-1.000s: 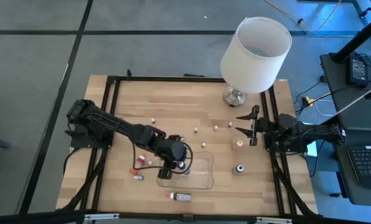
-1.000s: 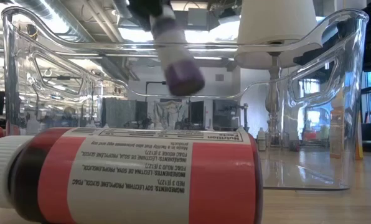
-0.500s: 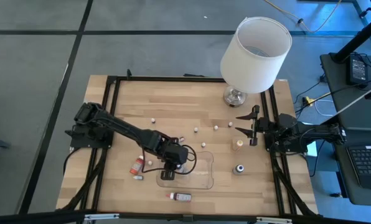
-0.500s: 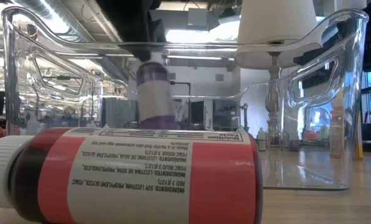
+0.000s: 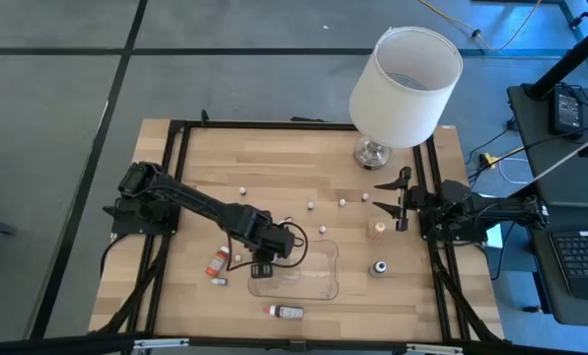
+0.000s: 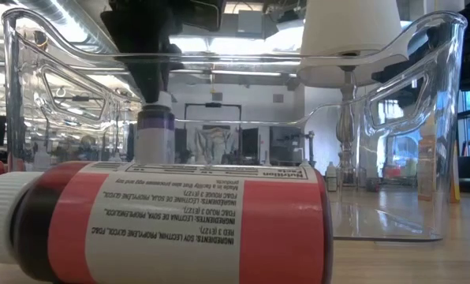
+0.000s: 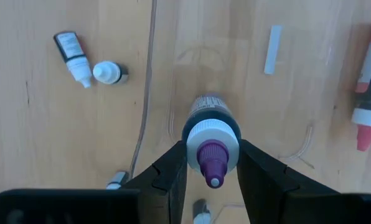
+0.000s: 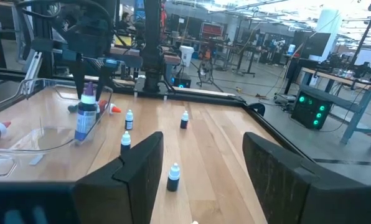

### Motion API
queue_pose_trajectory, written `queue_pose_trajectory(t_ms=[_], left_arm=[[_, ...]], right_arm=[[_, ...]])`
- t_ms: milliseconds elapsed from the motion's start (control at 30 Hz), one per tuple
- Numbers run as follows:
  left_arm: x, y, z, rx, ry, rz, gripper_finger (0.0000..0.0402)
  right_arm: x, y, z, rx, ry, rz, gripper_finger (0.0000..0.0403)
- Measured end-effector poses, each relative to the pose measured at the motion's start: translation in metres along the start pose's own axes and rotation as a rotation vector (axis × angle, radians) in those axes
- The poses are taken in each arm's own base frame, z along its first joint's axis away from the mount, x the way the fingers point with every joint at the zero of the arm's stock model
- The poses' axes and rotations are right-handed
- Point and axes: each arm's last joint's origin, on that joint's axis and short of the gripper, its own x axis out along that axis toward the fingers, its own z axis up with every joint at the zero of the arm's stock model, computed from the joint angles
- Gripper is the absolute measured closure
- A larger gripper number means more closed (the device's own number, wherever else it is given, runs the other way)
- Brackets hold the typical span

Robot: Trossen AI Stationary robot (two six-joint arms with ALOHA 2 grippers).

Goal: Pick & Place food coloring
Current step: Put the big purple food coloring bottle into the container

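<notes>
A food coloring bottle with a dark body, white cap and purple tip stands upright inside the clear tray, with my left gripper shut on its top. In the low view the bottle hangs under the gripper, and its base is hidden behind a large red bottle lying on its side. I cannot tell whether the base touches the tray floor. At the table's right edge my right gripper is open and holds nothing. My left gripper pinches the bottle's white cap between its two fingers, one on each side. The fingers come from above, pointing down. The bottle hangs upright below them, within the tray's walls.
The large red bottle lies near the front edge. One small reddish bottle and one tiny bottle lie left of the tray, and several tiny bottles dot the table's middle. A white lamp stands at the far right, with two upright bottles nearby.
My left gripper has gone down and a little toward the table's left edge, turning at the wrist. The bottle it holds has swung from slanted to upright and has sunk lower between the tray's walls.
</notes>
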Motion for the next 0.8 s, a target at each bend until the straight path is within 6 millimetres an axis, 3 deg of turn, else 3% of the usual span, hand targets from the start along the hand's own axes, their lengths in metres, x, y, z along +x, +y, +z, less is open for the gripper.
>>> queue_pose_trajectory(t_ms=[167,400,800], left_arm=[[-0.0001,0.0004,-0.0011,-0.023,0.009,0.007,0.0284],[-0.0001,0.0004,-0.001,-0.023,0.009,0.006,0.0265],[-0.0001,0.0003,-0.0009,-0.023,0.008,0.005,0.026]], right_arm=[[0.0,0.0,0.0,0.04,0.0,0.0,0.0179],[0.0,0.0,0.0,0.271,0.0,0.001,0.0179],[0.0,0.0002,0.0,0.29,0.0,0.006,0.0179]])
